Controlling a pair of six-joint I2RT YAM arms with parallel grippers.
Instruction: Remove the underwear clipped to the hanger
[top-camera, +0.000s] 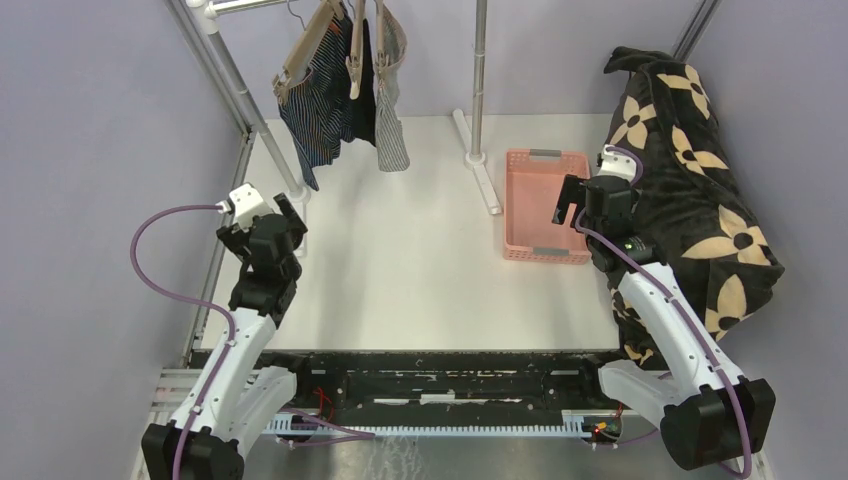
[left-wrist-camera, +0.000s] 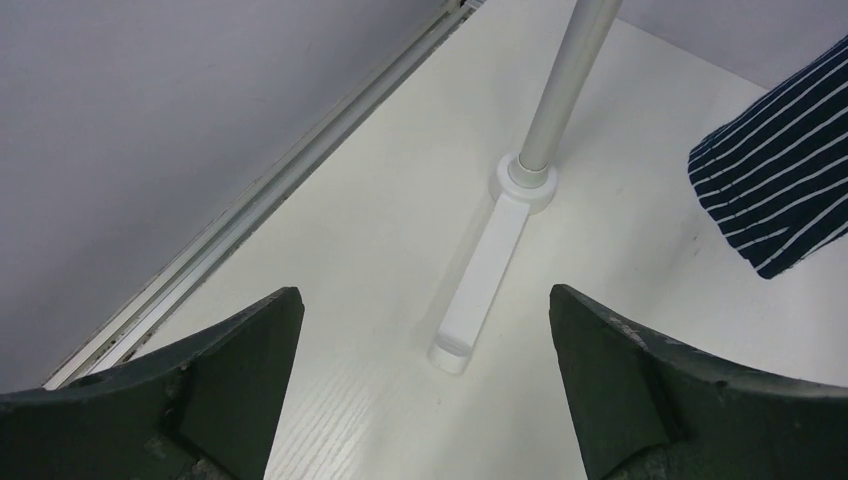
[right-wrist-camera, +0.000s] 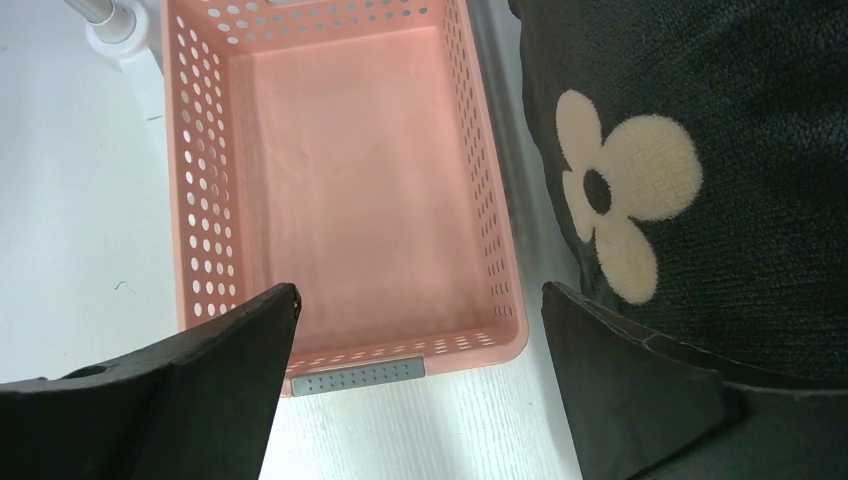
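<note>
**While the underwear (top-camera: 330, 110) hangs clipped on the rack (top-camera: 237, 80), both grippers stand open and empty**

Since all three pairs hang from wooden hangers (top-camera: 300, 55) at the far left of the table (top-camera: 420, 260), none is off yet. Order, left to right: navy striped pair (top-camera: 308, 115), black pair (top-camera: 362, 110), grey-and-white striped pair (top-camera: 392, 135). They overlap one another.

Left gripper (left-wrist-camera: 425, 293): jaws spread wide, nothing between them. It hovers over bare table near the rack's foot (left-wrist-camera: 485, 270), on the near side of the hanging clothes. The hem of the navy pair shows at the right edge of the left wrist view, well apart from the fingers.

Right gripper (right-wrist-camera: 420, 290): jaws likewise wide, holding nothing. It hangs over the near end of the pink basket (right-wrist-camera: 200, 200). A black flowered blanket (right-wrist-camera: 700, 150) lies just beside the basket on its right side.
</note>
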